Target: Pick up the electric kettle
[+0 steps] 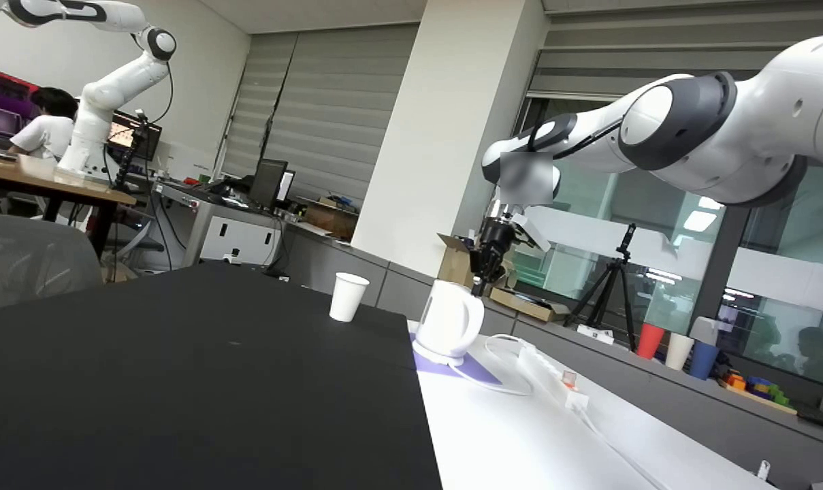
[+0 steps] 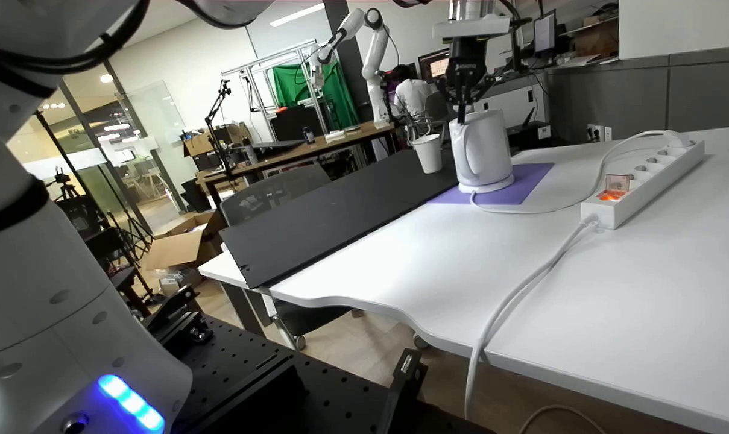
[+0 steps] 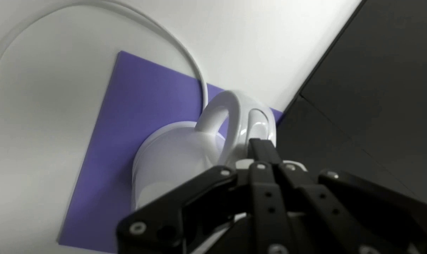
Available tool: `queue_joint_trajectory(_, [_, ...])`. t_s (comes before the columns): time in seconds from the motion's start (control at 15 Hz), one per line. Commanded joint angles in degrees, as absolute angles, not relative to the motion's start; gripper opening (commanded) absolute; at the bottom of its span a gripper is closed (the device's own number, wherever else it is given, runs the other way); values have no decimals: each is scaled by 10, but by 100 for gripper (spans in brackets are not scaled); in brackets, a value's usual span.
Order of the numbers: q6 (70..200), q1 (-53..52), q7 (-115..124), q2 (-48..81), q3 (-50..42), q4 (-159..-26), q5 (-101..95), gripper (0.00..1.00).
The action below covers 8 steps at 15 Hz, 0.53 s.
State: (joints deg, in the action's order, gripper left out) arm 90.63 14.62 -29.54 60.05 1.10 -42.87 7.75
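Note:
The white electric kettle [image 1: 440, 318] stands upright on its base on a purple mat [image 1: 477, 371]. It also shows in an exterior view [image 2: 489, 144], with its loop handle facing the robot's side. In the wrist view the kettle [image 3: 171, 151] is seen from above, its lower part and handle visible and much of its top hidden behind the gripper. My gripper [image 3: 264, 141] has its fingertips together with nothing between them. In both exterior views the gripper [image 1: 479, 287] [image 2: 462, 117] points down at the top of the handle. I cannot tell whether the tips touch it.
A white paper cup [image 1: 348, 297] stands on the black board [image 1: 214, 388] beside the kettle. A white power strip [image 2: 650, 178] lies on the white table [image 2: 364, 265], and a white cord [image 2: 536, 211] runs from the kettle base to it.

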Motion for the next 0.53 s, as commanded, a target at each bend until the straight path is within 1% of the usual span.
queue_joint_trajectory(0.0, [932, 145, -297, 609, 13, -408, 79, 0])
queue_joint_trajectory(0.27, [967, 144, -310, 595, 19, -418, 83, 0])
queue_joint_trajectory(0.47, [1025, 139, -307, 578, 16, -427, 76, 0])
